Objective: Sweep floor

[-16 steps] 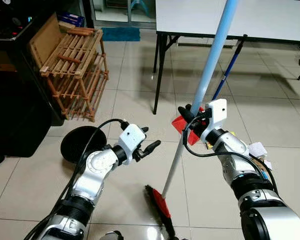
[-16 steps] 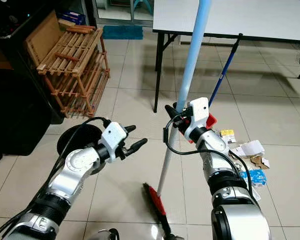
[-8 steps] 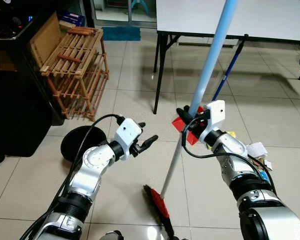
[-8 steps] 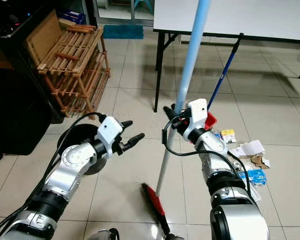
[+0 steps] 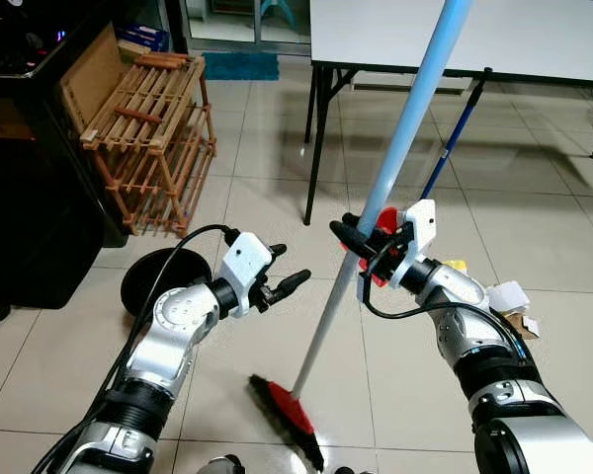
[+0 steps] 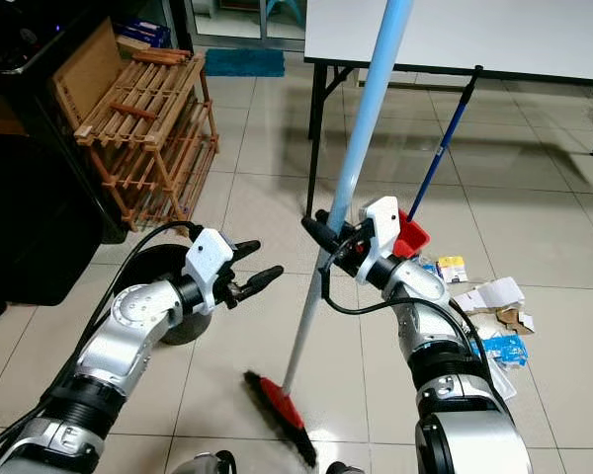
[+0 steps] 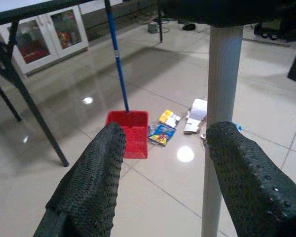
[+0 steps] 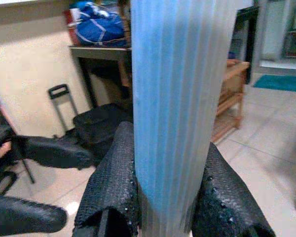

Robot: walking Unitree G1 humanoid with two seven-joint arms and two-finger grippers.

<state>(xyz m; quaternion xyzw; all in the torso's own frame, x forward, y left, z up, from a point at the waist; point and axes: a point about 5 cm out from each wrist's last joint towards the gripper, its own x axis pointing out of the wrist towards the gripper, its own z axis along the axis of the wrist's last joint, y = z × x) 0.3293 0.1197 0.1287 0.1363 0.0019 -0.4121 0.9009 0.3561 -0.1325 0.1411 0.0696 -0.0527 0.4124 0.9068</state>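
We've got the right gripper (image 5: 361, 240) clamped on the tilted broom handle (image 5: 405, 123) — the left gripper (image 5: 282, 284), fingers spread, waits just beside the lower shaft.

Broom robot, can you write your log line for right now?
right gripper: shut on broom | left gripper: open, beside pole | litter: unswept

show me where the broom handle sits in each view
Left eye view: broom handle slants from top right to bottom centre.
Right eye view: slants down the middle.
Left wrist view: white lower part, beyond the left pincer.
Right wrist view: blue, gripped in the right pincer.
Shared landmark: red dustpan.
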